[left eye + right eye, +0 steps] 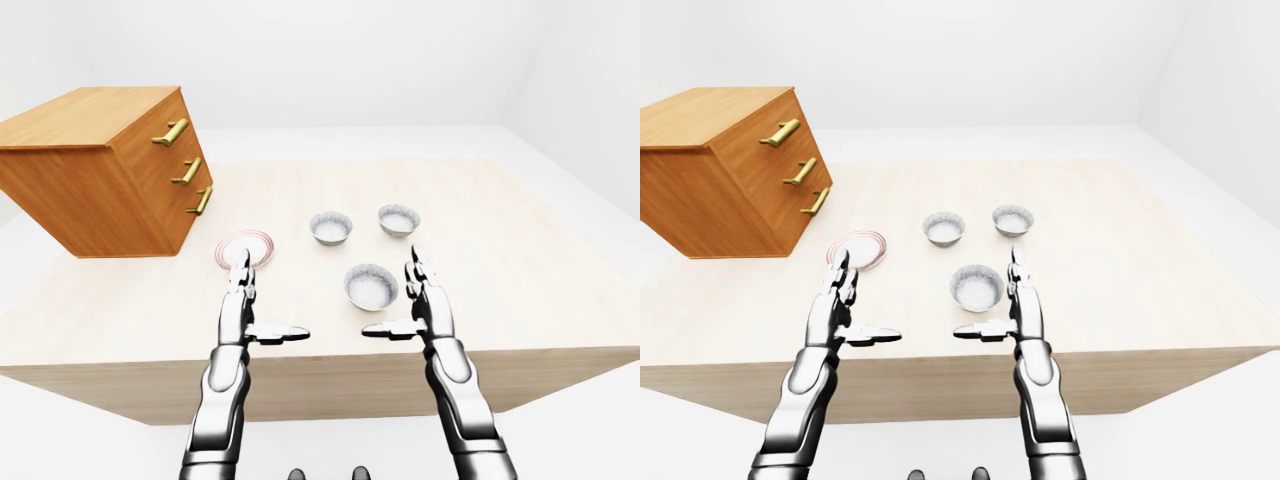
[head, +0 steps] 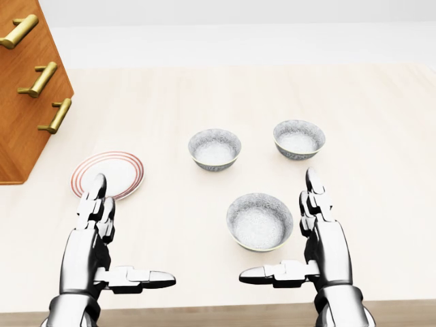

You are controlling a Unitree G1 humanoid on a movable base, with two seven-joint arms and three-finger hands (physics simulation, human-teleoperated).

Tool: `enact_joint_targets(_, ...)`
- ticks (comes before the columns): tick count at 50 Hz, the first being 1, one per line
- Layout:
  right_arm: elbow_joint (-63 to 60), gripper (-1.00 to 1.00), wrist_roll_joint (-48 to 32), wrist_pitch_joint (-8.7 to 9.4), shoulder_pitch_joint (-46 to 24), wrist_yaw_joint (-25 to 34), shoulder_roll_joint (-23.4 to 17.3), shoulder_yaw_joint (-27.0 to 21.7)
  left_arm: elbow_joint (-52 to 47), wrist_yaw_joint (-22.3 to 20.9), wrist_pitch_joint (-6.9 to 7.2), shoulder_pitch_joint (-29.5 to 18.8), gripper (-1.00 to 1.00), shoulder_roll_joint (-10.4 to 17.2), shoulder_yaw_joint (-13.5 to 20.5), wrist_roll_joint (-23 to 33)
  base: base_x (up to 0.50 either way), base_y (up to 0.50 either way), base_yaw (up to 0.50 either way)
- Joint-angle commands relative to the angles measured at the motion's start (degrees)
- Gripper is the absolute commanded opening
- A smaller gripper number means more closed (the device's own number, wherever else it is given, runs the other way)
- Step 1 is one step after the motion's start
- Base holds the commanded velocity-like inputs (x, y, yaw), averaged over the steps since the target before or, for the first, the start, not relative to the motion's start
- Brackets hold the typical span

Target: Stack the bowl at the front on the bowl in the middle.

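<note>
Three grey speckled bowls stand on the light wooden table (image 2: pixel 381 204). The lowest bowl (image 2: pixel 259 221) in the head view sits just left of my right hand (image 2: pixel 279 228), whose fingers (image 2: pixel 317 204) point up and whose thumb points left below the bowl; the hand is open and holds nothing. A second bowl (image 2: pixel 214 148) stands higher and slightly left. The third bowl (image 2: pixel 298 138) is up and to the right. My left hand (image 2: pixel 136 228) is open too, fingers (image 2: pixel 95 204) up, thumb pointing right, well left of the bowls.
A white plate with red rings (image 2: pixel 117 170) lies just above my left hand. A wooden drawer cabinet with brass handles (image 2: pixel 27 88) stands at the table's upper left. The table's near edge (image 1: pixel 330 375) runs under both forearms.
</note>
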Motion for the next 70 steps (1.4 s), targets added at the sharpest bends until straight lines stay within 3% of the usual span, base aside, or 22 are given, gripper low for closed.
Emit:
enact_joint_targets(1, 0.66, 1.0, -2.08, -0.09, -2.19, -0.3, -1.2, -1.46, 3.1, -1.13, -1.82, -1.24, 1.0, 0.87, 0.75, 2.17, 0.0, 0.0, 0.0)
enact_joint_targets(3, 0.09, 1.0, -2.33, 0.96, -2.27, -0.27, -1.31, -1.78, 3.14, -1.31, -1.92, -0.97, 1.0, 0.77, 0.77, 2.26, 0.0, 0.0, 0.0)
enact_joint_targets(5, -2.52, 1.0, -1.73, 2.73, -1.76, 0.49, -1.51, -2.21, 1.85, -1.34, -0.84, -0.87, 1.0, 0.76, 0.86, 2.32, 0.0, 0.0, 0.0)
enact_joint_targets(7, -3.6, 1.0, -2.45, 3.25, -1.97, 0.98, -1.98, -2.39, 1.22, -1.3, 0.05, -1.05, 1.0, 0.81, 0.91, 2.57, 0.0, 0.0, 0.0)
enact_joint_targets(9, -6.18, 1.0, -2.09, 5.4, -2.77, 1.67, -2.35, -3.2, -0.37, -1.21, 2.47, -1.97, 1.0, 1.07, 1.14, 2.91, 0.0, 0.0, 0.0)
enact_joint_targets(12, -7.82, 1.0, -1.24, 5.4, -3.55, 2.8, -2.6, -3.86, -2.58, -1.23, 5.28, -3.28, 1.0, 1.39, 1.37, 3.49, 0.0, 0.0, 0.0)
enact_joint_targets(17, -9.64, 1.0, -0.96, 5.4, -2.39, 5.2, -2.61, -3.2, -6.3, -1.19, 5.28, -5.99, 1.0, 1.65, 1.53, 4.75, 0.03, 0.0, 0.0)
enact_joint_targets(42, -7.64, 1.0, -3.61, 5.4, -1.26, 6.5, -1.79, -1.59, -5.74, -1.2, 5.28, -5.52, 1.0, 1.36, 1.41, 4.47, 0.36, -0.1, 0.0)
enact_joint_targets(45, -6.98, 1.0, -5.3, 3.06, -0.86, 6.8, -2.03, -1.1, -5.74, -1.17, 5.28, -5.51, 1.0, 1.39, 1.42, 4.45, 0.15, -0.03, 0.0)
enact_joint_targets(57, -6.8, 1.0, -5.4, 3.96, -1.23, 7.02, -1.76, -1.21, -5.83, -1.05, 5.28, -5.09, 1.0, 1.35, 1.48, 4.33, 0.0, 0.0, 0.0)
enact_joint_targets(66, -5.23, 1.0, -7.44, 2.31, -1.58, 6.49, -2.15, -1.44, -5.66, -0.96, 5.28, -5.0, 1.0, 1.39, 1.6, 4.1, 0.14, 0.0, 0.0)
enact_joint_targets(69, -3.49, 1.0, -12.86, -0.17, -2.31, 4.7, -3.25, -1.12, -5.61, -0.96, 5.28, -4.87, 1.0, 1.38, 1.56, 4.17, 0.0, 0.0, 0.0)
enact_joint_targets(70, -3.47, 1.0, -13.72, -0.18, -2.4, 4.77, -3.34, -1.2, -5.62, -0.95, 5.28, -4.85, 1.0, 1.38, 1.54, 4.2, 0.0, 0.0, 0.0)
